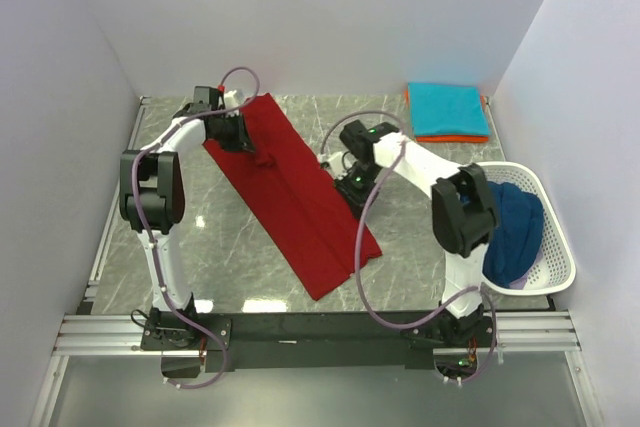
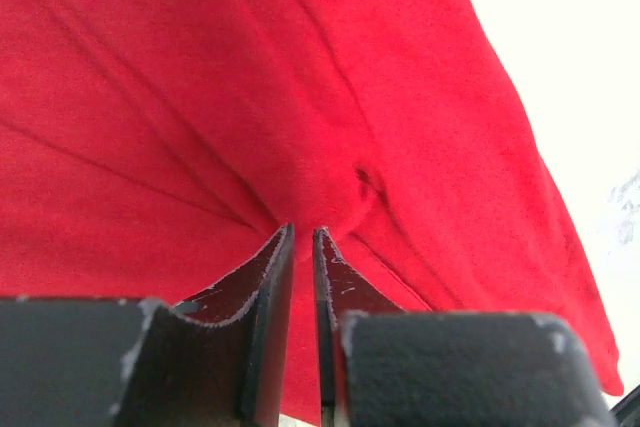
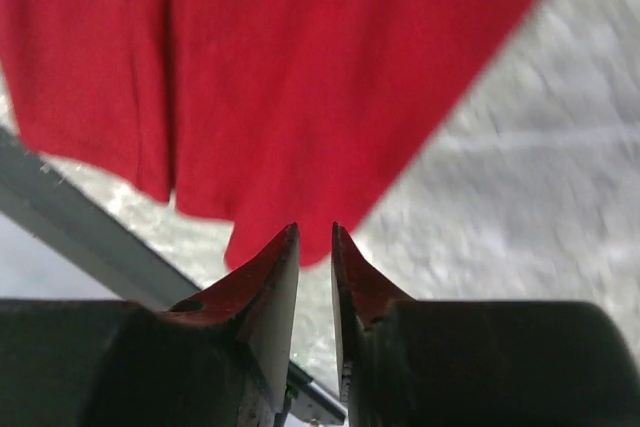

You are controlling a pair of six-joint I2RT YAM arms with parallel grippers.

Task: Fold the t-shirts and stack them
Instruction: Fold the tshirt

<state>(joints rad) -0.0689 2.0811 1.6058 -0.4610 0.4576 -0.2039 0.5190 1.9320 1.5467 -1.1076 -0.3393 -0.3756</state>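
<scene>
On grey marbled tabletop (image 1: 230, 247), white walls close on three sides: red shirt (image 1: 290, 197) folded into a long strip, slanting from far left to near middle. Far right, folded teal shirt (image 1: 446, 105) atop orange shirt (image 1: 452, 137). Along right edge, basket (image 1: 562, 247) with navy shirt (image 1: 518, 232) heaped inside. At strip's far end, left hand (image 2: 303, 237), fingers slightly parted over puckered cloth, released. By strip's right edge, right hand (image 3: 315, 232), parted, grasping nothing.

The top camera looks down from high behind the near edge over the whole desk (image 1: 230, 267). The wrist cameras peer past the left pincer (image 2: 303, 232) and right pincer (image 3: 315, 229), close above the dark red t-shirt (image 1: 300, 197), which all three views share
</scene>
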